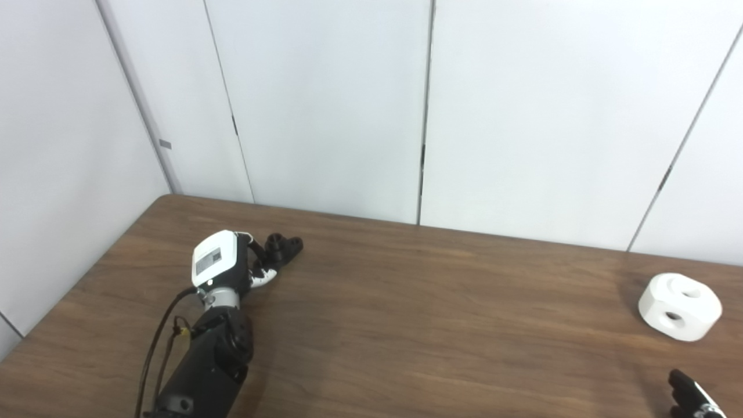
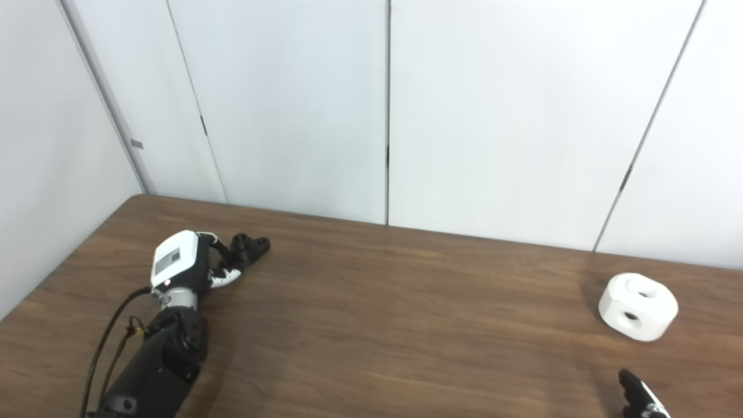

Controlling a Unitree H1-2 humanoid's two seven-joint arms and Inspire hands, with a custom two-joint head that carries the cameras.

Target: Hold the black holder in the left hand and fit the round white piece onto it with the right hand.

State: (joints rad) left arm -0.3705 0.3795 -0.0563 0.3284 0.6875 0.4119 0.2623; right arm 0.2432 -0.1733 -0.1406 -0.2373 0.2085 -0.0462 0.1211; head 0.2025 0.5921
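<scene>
Two hands show over a brown wood table (image 1: 406, 325) backed by white wall panels (image 1: 325, 104). Left hand (image 1: 223, 264), center left, curls around the holder (image 1: 284, 247); right hand (image 1: 693, 397), lower right, is mostly cropped, grip unclear, near the white piece (image 1: 680, 306).

Left hand (image 1: 223, 261) stretched forward, fingers (image 1: 264, 278) curled, right hand (image 1: 693, 397) barely visible
</scene>
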